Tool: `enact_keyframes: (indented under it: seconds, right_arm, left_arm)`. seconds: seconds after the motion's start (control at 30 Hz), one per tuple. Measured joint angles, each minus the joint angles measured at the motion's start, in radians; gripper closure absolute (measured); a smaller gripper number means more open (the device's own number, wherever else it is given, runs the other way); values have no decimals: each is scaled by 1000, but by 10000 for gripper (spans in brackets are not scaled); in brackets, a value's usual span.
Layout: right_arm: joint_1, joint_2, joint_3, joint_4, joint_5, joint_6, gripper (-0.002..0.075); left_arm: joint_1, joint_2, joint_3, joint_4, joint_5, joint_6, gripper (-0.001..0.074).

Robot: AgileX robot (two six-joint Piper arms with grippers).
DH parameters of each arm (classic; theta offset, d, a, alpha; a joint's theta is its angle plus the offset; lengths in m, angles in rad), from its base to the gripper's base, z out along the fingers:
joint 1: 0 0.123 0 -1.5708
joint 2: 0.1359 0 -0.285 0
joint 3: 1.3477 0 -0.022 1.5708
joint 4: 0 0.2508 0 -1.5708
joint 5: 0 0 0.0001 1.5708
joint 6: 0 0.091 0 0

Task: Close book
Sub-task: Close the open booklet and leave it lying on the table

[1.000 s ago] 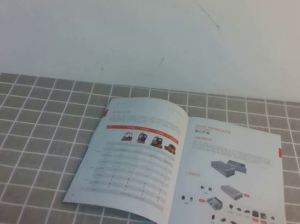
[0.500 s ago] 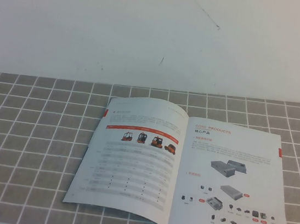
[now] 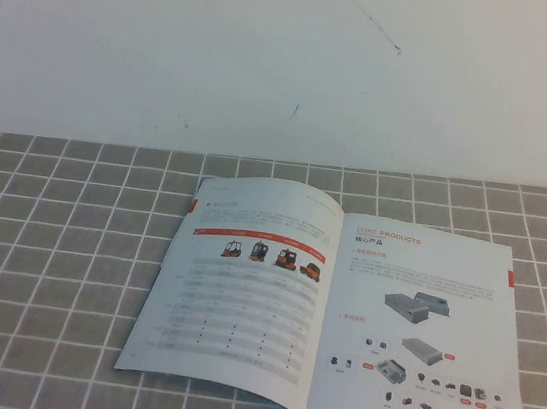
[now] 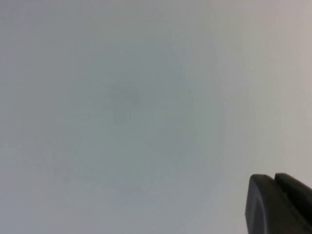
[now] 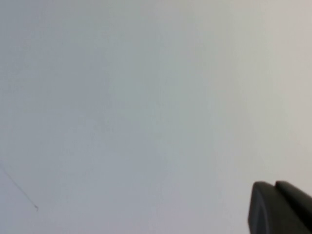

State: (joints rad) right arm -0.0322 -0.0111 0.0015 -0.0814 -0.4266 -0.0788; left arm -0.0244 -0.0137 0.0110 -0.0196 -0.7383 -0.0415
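Observation:
An open book [image 3: 331, 318] lies flat on the grey checked tablecloth [image 3: 46, 245] in the high view, right of centre. Its left page [image 3: 241, 296] shows small forklifts and a table; its right page [image 3: 423, 335] shows grey boxes and small parts. Neither arm appears in the high view. The left wrist view holds only blank white wall, with my left gripper [image 4: 273, 179] at the picture's corner, its two dark fingertips pressed together with nothing between them. My right gripper [image 5: 274, 185] looks the same, shut and facing the wall, away from the book.
A white wall [image 3: 272, 63] with a few thin scratch marks rises behind the table's far edge. The book's lower right corner reaches close to the front edge of the high view. Bare cloth stretches to the left of the book.

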Motion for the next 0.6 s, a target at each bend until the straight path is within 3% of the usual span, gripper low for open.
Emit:
enact_keyframes:
  seconds: [0.2,0.6]
  right_arm:
    - [0,0,-185,2,330,45,727]
    - [0,428,-563,43,814,33,727]
  left_arm:
    - [0,27,-251,25,653,2,737]
    - [0,540,-674,-22,1259,41,737]
